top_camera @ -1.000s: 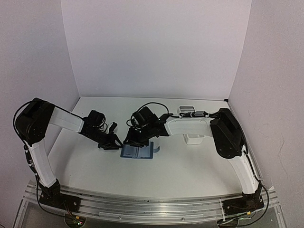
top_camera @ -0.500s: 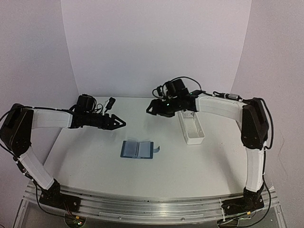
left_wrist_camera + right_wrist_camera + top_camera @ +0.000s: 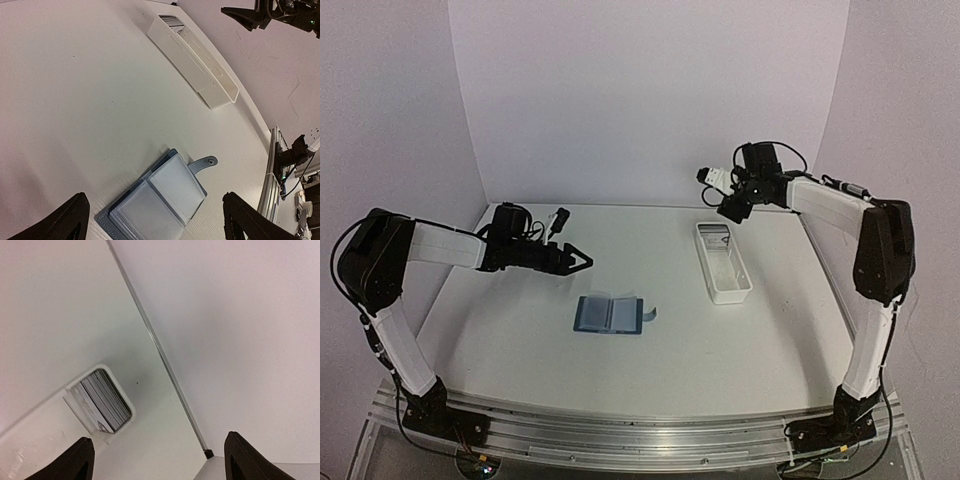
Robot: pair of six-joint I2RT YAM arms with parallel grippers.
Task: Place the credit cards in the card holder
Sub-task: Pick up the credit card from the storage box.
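Card holder (image 3: 609,314), open, centre frame; both arms withdrawn.
Left gripper (image 3: 578,259) and right gripper (image 3: 728,210) now spread wide, empty; cards (image 3: 102,400) remain in tray (image 3: 732,290).

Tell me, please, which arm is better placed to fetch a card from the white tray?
Right, probably: the right gripper, open, hovers by the white tray's far end, where the cards stand; the left gripper, also open, sits nearer the card holder.

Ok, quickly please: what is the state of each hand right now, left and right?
Left hand: open, holding nothing.
Right hand: open, holding nothing.
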